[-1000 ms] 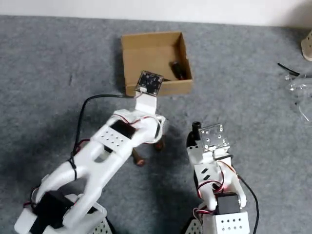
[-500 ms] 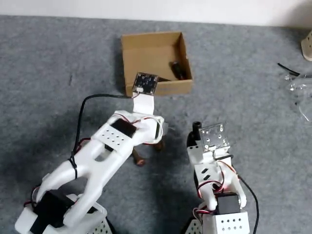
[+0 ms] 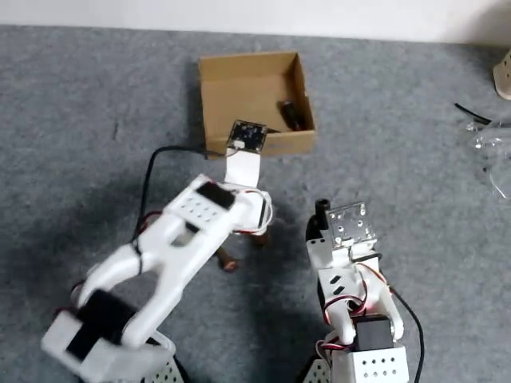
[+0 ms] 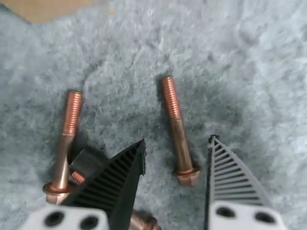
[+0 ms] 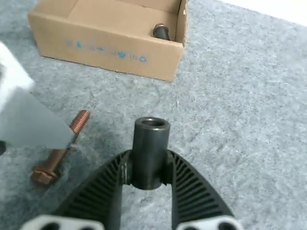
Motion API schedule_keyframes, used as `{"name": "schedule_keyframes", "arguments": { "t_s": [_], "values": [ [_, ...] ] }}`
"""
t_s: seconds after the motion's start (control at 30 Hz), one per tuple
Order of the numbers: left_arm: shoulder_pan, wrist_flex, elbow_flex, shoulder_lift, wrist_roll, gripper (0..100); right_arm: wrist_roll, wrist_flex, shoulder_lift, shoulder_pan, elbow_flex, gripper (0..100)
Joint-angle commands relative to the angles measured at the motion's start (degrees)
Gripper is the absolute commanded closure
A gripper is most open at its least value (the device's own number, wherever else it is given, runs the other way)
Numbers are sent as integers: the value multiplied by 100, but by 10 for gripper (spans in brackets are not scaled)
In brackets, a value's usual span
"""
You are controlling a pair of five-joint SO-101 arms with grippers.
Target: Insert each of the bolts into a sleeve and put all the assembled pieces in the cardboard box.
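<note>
In the left wrist view my left gripper [image 4: 176, 143] is open just above the grey carpet, its fingers on either side of a copper bolt [image 4: 178, 132]. A second bolt [image 4: 64, 141] lies beside it, next to a black sleeve [image 4: 86, 163] half hidden by a finger. My right gripper [image 5: 146, 162] is shut on another black sleeve [image 5: 149, 151], held upright with its bore facing up. The cardboard box [image 3: 209, 96] stands behind both arms with one dark assembled piece [image 3: 291, 114] inside. In the high view a bolt [image 3: 226, 259] pokes out from under the left arm.
Clear plastic and black wires [image 3: 483, 136] lie at the far right of the carpet. A pale object [image 3: 503, 72] sits at the right edge. The left arm's white body [image 5: 24, 120] stands close beside the bolt [image 5: 60, 153] in the right wrist view.
The left arm has swung its body and lowered its gripper slightly over the bolts. The right arm has stayed still with its sleeve.
</note>
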Motion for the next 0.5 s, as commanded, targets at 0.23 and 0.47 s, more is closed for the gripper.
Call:
{"name": "schedule_keyframes", "arguments": {
  "t_s": [0.23,0.47],
  "values": [
    [40,2198,-2800,1982,18,797,-26,-233,-75,75,40,994],
    [48,2541,-3310,2527,26,800,-26,-233,-75,75,40,994]
  ]
}}
